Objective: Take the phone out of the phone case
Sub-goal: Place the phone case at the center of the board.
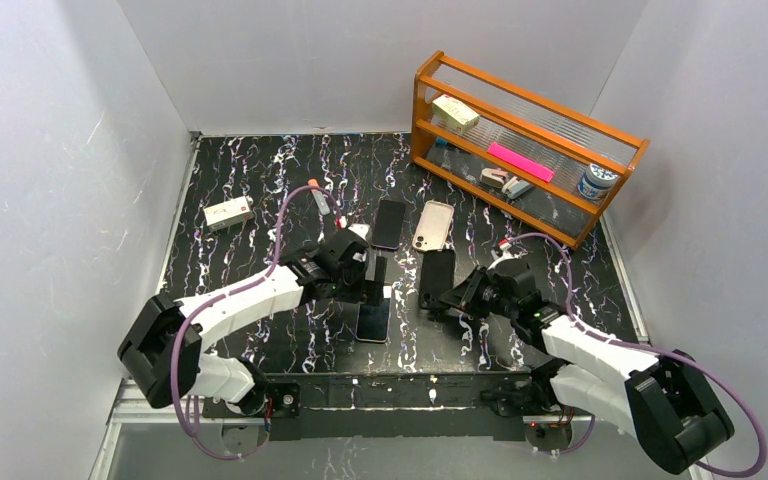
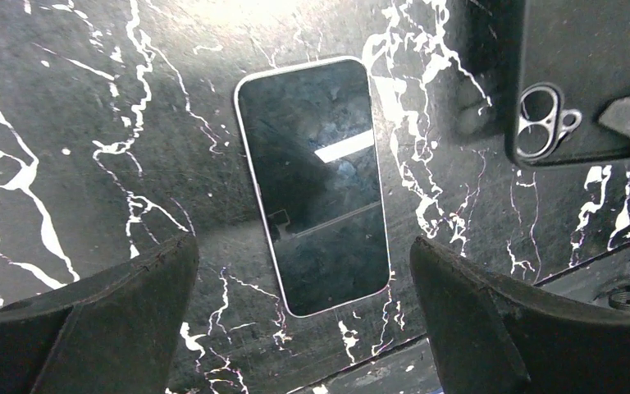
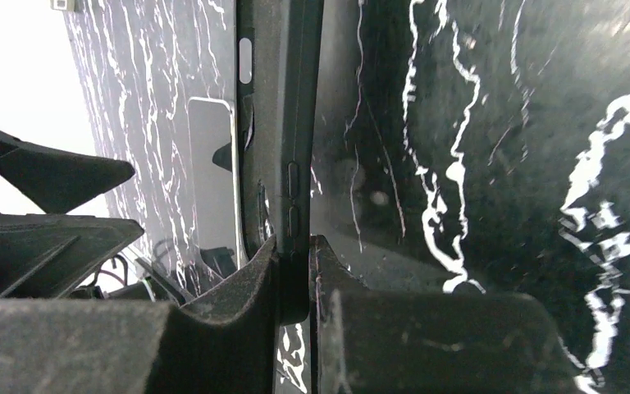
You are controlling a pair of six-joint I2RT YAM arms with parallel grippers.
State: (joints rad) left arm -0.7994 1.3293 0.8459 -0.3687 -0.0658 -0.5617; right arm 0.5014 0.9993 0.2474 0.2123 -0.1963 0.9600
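Two grippers, one item apiece: phone beneath the left, case clamped in the right.

At left, the left gripper (image 2: 303,254) hovers with its fingers (image 2: 131,312) spread wide and empty, touching nothing. The silver-rimmed, dark-glass phone (image 2: 316,185) lies screen-up on the black, white-veined marble-pattern table (image 2: 90,123), between and just beyond the two fingertips. It is placed to be straddled and seems already free of its cover. Beyond this gripper's right-hand finger is the matte black phone case (image 2: 582,57) with its camera cut-out. The right gripper (image 3: 295,246) has its fingers (image 3: 230,304) closed hard on the case's long edge, one pad on each face. It holds the case by that edge, probably to keep it clear of the phone. Whether the case is quite empty cannot be told.
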